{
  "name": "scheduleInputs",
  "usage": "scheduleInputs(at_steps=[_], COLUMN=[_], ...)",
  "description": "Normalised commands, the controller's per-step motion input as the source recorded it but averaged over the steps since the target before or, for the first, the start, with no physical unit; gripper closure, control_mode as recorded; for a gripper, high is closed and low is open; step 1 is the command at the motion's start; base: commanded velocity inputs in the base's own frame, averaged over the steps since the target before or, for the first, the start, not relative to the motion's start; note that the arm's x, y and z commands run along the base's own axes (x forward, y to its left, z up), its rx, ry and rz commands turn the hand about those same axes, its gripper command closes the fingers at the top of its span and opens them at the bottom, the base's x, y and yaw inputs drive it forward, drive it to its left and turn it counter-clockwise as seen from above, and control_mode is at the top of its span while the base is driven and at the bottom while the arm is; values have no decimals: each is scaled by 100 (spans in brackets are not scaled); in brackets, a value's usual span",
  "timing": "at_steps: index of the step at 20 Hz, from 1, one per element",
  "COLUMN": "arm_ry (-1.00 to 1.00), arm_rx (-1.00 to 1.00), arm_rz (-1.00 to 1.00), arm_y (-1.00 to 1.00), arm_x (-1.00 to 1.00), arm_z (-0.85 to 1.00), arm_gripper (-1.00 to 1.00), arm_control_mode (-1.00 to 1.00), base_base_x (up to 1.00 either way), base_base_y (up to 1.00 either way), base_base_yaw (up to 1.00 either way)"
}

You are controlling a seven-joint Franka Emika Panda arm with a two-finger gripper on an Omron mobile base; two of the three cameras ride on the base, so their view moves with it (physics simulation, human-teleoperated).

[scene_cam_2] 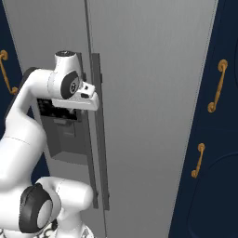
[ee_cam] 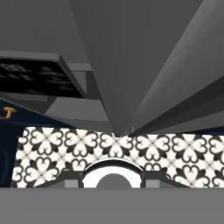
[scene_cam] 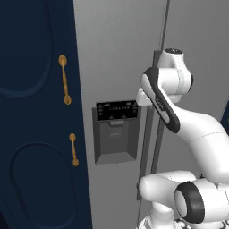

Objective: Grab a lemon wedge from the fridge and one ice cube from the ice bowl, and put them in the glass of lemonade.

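The grey fridge (scene_cam: 116, 53) (scene_cam_2: 148, 93) fills the scene with both doors shut. Two dark vertical bar handles (scene_cam_2: 95, 153) (scene_cam: 147, 147) run down its middle seam. My gripper (scene_cam_2: 90, 103) (scene_cam: 142, 97) is in front of the upper part of the left door's handle, above and right of the black dispenser recess (scene_cam: 115, 132) (scene_cam_2: 60, 135). Its fingers are hidden behind the white hand, so I cannot tell how the jaws stand. The hand view looks down along the handles (ee_cam: 109, 65) to the floor. The lemon wedge, ice bowl and glass of lemonade are out of view.
Navy cabinets with gold handles flank the fridge on the left (scene_cam: 36, 112) and on the right (scene_cam_2: 214, 139). Black-and-white patterned floor tiles (ee_cam: 57, 148) lie below the fridge front.
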Motion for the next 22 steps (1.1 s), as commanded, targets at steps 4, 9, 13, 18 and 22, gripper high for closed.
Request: scheduleInputs(at_steps=[4, 9, 13, 18, 22], arm_ry=[10, 9, 4, 0, 0], arm_rx=[0, 0, 0, 0, 0], arm_rz=[0, 0, 0, 0, 0], arm_y=[0, -7, 0, 0, 0], arm_x=[-27, -75, -32, 0, 0], arm_z=[-10, -53, -45, 0, 0], arm_gripper=[-100, -100, -100, -100, -100], arm_control_mode=[-100, -100, -100, 100, 100], base_base_x=[0, 0, 0, 1, 0], base_base_y=[0, 0, 0, -11, -60], base_base_yaw=[0, 0, 0, 0, 0])
